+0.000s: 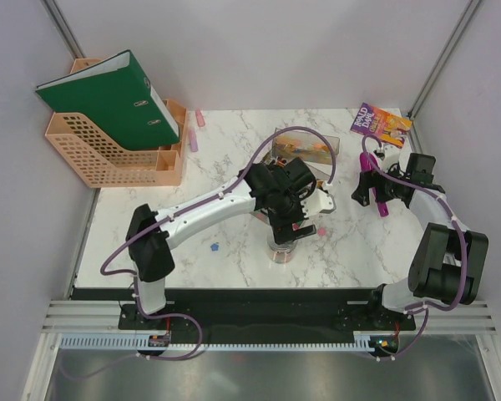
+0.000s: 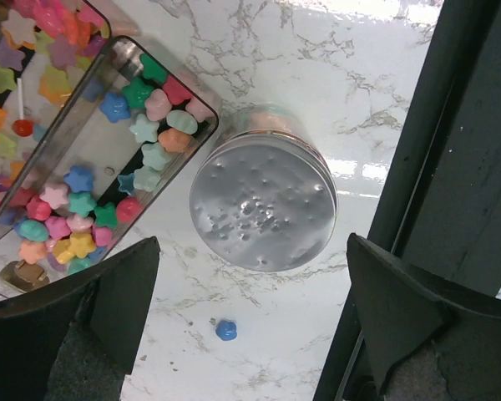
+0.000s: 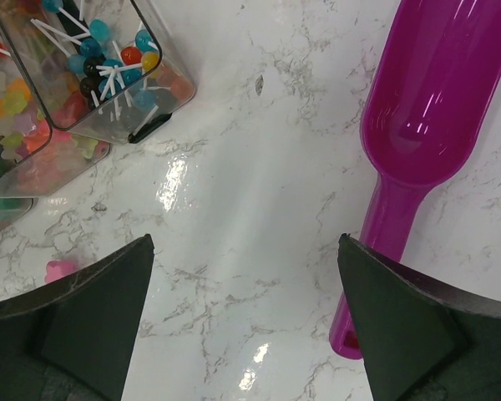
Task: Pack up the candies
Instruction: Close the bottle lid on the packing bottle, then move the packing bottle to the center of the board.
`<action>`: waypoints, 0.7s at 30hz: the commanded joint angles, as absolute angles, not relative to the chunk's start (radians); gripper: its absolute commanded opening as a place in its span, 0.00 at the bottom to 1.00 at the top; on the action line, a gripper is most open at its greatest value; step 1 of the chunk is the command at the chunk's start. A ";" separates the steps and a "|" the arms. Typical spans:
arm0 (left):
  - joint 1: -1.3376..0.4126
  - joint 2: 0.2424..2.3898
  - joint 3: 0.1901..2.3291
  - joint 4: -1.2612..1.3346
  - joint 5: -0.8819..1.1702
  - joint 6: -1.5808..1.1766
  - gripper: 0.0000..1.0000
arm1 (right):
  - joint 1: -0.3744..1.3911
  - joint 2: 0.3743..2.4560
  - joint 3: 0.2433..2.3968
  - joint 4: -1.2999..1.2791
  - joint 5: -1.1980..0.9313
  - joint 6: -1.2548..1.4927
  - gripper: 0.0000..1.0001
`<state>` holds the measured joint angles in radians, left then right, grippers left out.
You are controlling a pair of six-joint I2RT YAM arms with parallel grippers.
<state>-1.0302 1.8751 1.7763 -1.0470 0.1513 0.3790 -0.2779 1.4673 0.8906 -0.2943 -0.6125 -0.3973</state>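
Observation:
Star-shaped candies [image 2: 142,142] in pink, green, blue and orange fill a clear tray [image 2: 202,134]; a second tray [image 3: 163,58] holds lollipops. A loose blue candy [image 2: 225,329] lies on the marble between my left fingers, and also shows in the top view [image 1: 215,246]. A loose pink candy [image 3: 58,269] lies near my right gripper. My left gripper [image 2: 250,309] is open above a small round jar [image 2: 263,200] with a silvery lid. My right gripper [image 3: 244,292] is open and empty over bare marble, just left of the purple scoop [image 3: 434,92].
In the top view, the trays [image 1: 305,150] stand at the back centre and the jar [image 1: 281,248] under the left wrist. A peach file holder [image 1: 117,154] with a green binder [image 1: 108,96] stands back left. A book [image 1: 381,124] lies back right.

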 commanded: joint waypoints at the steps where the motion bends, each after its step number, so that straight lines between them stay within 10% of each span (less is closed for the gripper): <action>1: -1.035 1.799 1.813 -1.058 0.162 0.383 1.00 | -0.282 1.440 0.919 -0.296 -0.630 -0.410 0.98; 5: -1.035 1.766 1.784 -1.062 0.158 0.370 1.00 | -0.282 1.439 0.933 -0.349 -0.708 -0.426 0.98; 10: -0.942 1.671 1.655 -0.997 0.016 0.325 0.76 | -0.206 1.372 1.000 -0.584 -0.935 -0.668 0.96; 11: -0.904 1.646 1.600 -0.968 0.017 0.287 0.69 | -0.184 1.362 1.011 -0.695 -0.955 -0.713 0.86; 14: -0.705 1.637 1.528 -0.948 0.110 0.204 0.05 | -0.104 1.362 1.066 -0.909 -1.029 -0.851 0.53; 16: -0.651 1.638 1.497 -0.936 0.195 0.164 0.02 | -0.039 1.374 1.110 -1.000 -1.066 -0.929 0.30; 17: -0.620 1.638 1.455 -0.927 0.215 0.134 0.02 | -0.011 1.376 1.124 -1.027 -1.060 -0.928 0.01; 21: -0.595 1.635 1.353 -0.865 0.274 0.098 0.02 | 0.156 1.390 1.210 -1.054 -0.987 -0.922 0.00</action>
